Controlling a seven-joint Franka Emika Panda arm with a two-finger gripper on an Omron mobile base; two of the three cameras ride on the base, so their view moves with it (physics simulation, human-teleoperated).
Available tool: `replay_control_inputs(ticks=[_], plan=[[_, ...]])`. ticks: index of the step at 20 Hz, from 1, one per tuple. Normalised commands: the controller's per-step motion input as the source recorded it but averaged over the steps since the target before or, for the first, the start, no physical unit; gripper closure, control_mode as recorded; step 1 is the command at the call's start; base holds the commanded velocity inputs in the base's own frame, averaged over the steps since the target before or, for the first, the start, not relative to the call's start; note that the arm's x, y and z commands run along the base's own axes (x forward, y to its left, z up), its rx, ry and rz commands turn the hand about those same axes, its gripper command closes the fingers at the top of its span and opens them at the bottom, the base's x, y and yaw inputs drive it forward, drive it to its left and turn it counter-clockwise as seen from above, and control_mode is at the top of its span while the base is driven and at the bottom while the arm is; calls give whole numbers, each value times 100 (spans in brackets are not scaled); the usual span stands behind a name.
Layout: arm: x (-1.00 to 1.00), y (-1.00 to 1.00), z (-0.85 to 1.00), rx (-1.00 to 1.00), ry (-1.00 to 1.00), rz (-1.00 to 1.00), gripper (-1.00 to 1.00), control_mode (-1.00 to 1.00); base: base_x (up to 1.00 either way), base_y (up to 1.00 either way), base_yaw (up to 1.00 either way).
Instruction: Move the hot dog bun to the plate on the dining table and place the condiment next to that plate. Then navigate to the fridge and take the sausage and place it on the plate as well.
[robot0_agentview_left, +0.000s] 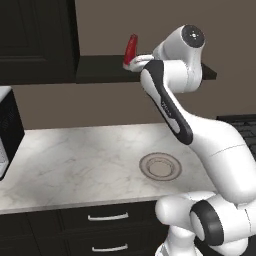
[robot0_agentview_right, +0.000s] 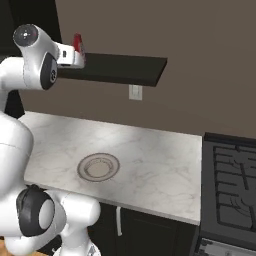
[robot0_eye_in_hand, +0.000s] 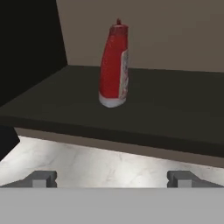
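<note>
Red condiment (robot0_eye_in_hand: 114, 65) stands upright on the black shelf (robot0_eye_in_hand: 175, 109), upper centre of the hand view; the pincer (robot0_eye_in_hand: 112, 179) gapes apart before it, empty.

A dark, flat wall shelf (robot0_eye_in_hand: 175, 113) is carrying the slim red squeeze bottle with a pale base (robot0_eye_in_hand: 114, 65), which is standing upright on it toward the shelf's left part, close to the black upper cabinet (robot0_agentview_left: 37, 40). Below the shelf, a white, grey-veined marble counter (robot0_agentview_left: 75, 160) is running along the brown wall. A round, plain beige-grey plate (robot0_agentview_left: 160, 166) is lying flat on that counter, around the middle of its depth. At the counter's left end a black and white boxy appliance (robot0_agentview_left: 7, 130) is sitting on the marble.
</note>
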Motion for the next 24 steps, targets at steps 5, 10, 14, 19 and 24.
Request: replay_control_inputs(ticks=[5,10,14,19,24], plan=[[59,19,6,0,-3,0,-100,-100,0,0,0],[43,13,31,0,-3,-1,-100,-100,0,0,0],[32,0,34,0,0,-4,-100,-100,0,0,0],[53,0,4,-1,0,-7,-100,-100,0,0,0],[30,0,-6,-1,-1,-7,-100,-100,0,0,0]])
